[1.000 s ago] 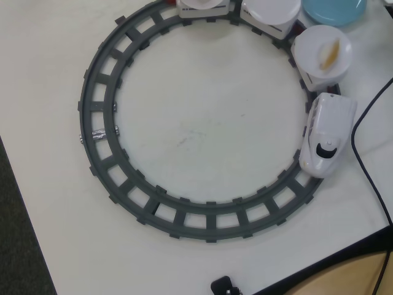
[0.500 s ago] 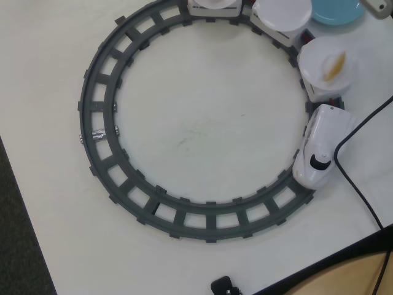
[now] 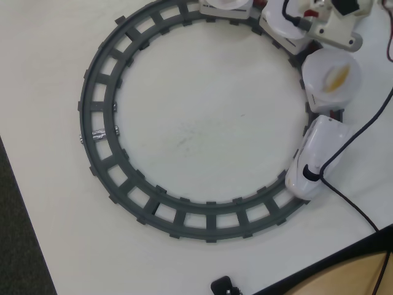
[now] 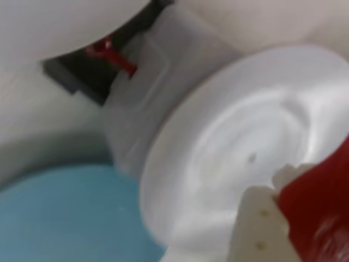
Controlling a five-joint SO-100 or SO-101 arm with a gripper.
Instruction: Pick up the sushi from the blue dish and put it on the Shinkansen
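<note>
While the overhead view clips your gripper (image 3: pixel 319 15) at the worktop's top-right corner, it shows the Shinkansen (image 3: pixel 316 157) on the track (image 3: pixel 104 117) near the right edge, nose toward the bottom. One plate (image 3: pixel 331 77) behind it carries a yellow piece (image 3: pixel 336 76).

Wrist view: sushi (image 4: pixel 319 210) sits pinched between your fingers (image 4: pixel 262 224), just over an empty white plate (image 4: pixel 245 153). Dish (image 4: pixel 65 218) lies bare, lower left.

Judged step: carry done, placing due. Next move calls for lowering onto plate centre, then opening.
</note>
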